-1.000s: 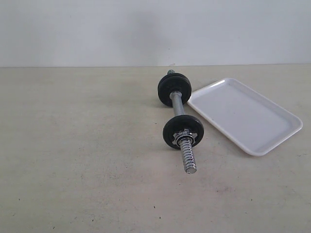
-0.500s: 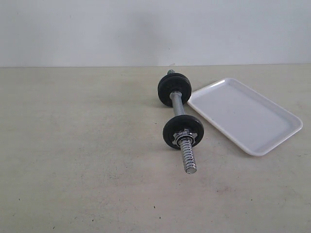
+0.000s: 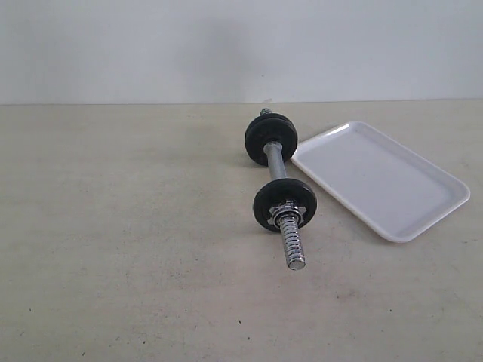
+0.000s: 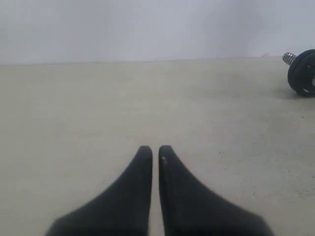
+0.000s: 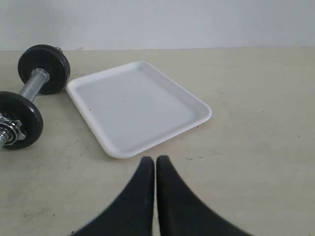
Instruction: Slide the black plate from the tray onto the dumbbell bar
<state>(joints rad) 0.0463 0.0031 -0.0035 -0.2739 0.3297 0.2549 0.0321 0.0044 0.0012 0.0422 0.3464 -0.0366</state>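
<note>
Black discs sit on the bar (image 3: 276,162) in the outside view: 1 at the near end (image 3: 284,205), behind a chrome nut (image 3: 287,212), and a thicker stack at the far end (image 3: 271,138). The white tray (image 3: 381,181) beside it holds nothing. Over the last second nothing has shifted: bar, discs and tray lie exactly as they did. Neither pincer shows in this view. With no plate left on the tray, my judgement is that the slide is already done, though I cannot tell which disc was the one moved.

From the left wrist, the left pincer (image 4: 154,149) is closed on nothing, its 2 fingers pressed nearly together with only a thin slit between. It points out low over the bare table (image 4: 74,123), roughly level with it. The far end of the bar with its disc (image 4: 302,73) lies well ahead of the pincer and off to the side.

From the right wrist, the right pincer (image 5: 151,160) is also closed and empty, held low and pointing forward. The tray (image 5: 138,105) lies just ahead of its tips, not touching. The bar (image 5: 33,83) lies to the left of the tray, well apart from the pincer.
</note>
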